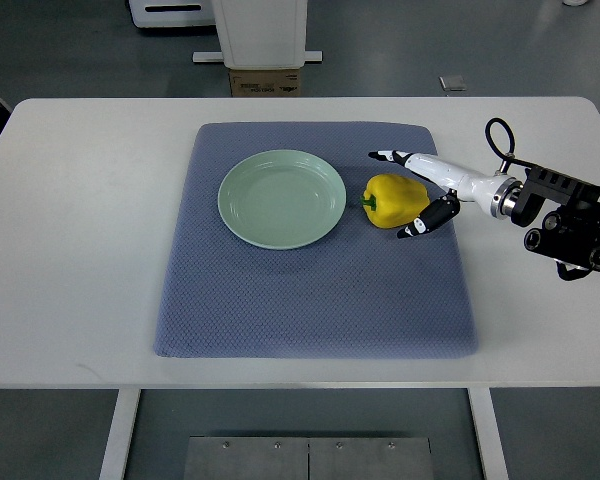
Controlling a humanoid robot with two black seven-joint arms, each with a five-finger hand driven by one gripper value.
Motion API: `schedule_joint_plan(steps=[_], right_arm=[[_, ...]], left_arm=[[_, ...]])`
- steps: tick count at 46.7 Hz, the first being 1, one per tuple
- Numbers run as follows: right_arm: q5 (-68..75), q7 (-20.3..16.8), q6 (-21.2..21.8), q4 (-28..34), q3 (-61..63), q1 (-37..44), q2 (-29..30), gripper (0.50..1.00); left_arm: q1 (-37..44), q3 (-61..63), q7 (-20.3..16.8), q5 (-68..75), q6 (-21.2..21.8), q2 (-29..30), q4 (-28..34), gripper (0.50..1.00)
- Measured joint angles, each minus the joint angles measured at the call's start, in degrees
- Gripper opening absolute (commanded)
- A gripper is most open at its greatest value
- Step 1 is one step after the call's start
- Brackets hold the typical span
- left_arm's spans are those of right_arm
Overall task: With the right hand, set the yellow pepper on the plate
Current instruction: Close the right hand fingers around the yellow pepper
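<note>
- The yellow pepper (393,201) lay on its side on the blue mat (310,300), just beside the right rim of the green plate (281,198), stem end facing the plate. It was not yet on the plate.
- The right hand (418,192) reached in from the right edge, fingers spread apart around the pepper's right side: one finger (388,156) extended past the far side, a dark-tipped digit (420,226) sat at the near side. No closed grip was visible; the hand held nothing.
- Risk, roll-out: the pepper's rounded, glossy skin would probably slip if the fingers closed off-centre. The likely cause is contact on one lobe only, which would squeeze the pepper toward the plate or out of the hand.
- Risk, plate displacement: the pepper lay close to the plate rim. A push during closing could drive it into the rim and shift or tip the plate on the mat.
- Risk, early release: a shallow pinch could fail during the lift and drop the pepper onto the mat or the rim.
- Hidden: the hand's contact with the pepper could not be confirmed; the palm side and the remaining fingers lay behind the pepper and the wrist.
- Hidden: the pepper's underside and its resting points were not visible.
- Cut off: the right arm (565,215) left the picture at the right edge. The left hand was not in view.
- The white worktop (80,250) carried the mat; a cardboard box (265,82) on the floor beyond it was partly hidden.
</note>
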Motion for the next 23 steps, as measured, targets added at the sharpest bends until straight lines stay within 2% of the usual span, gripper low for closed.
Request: schedule_joint_plan(steps=[8, 17, 19, 23], right_arm=[[0.0, -0.4, -0.5, -2.5, -2.0, 0.1, 2.3, 0.975], [0.0, -0.8, -0.5, -3.1, -2.9, 0.1, 2.9, 0.849], [0.0, -1.0, -0.5, -3.1, -3.0, 0.1, 2.9, 0.803], [0.0, -1.1, -0.6, -3.1, -3.3, 0.1, 2.9, 0.638]], left_arm=[[0.0, 0.0, 0.0, 0.0, 0.0, 0.0, 0.0, 1.000], [0.0, 0.0, 0.0, 0.0, 0.0, 0.0, 0.0, 1.000], [0.0, 0.0, 0.0, 0.0, 0.0, 0.0, 0.0, 1.000], [0.0, 0.0, 0.0, 0.0, 0.0, 0.0, 0.0, 1.000]])
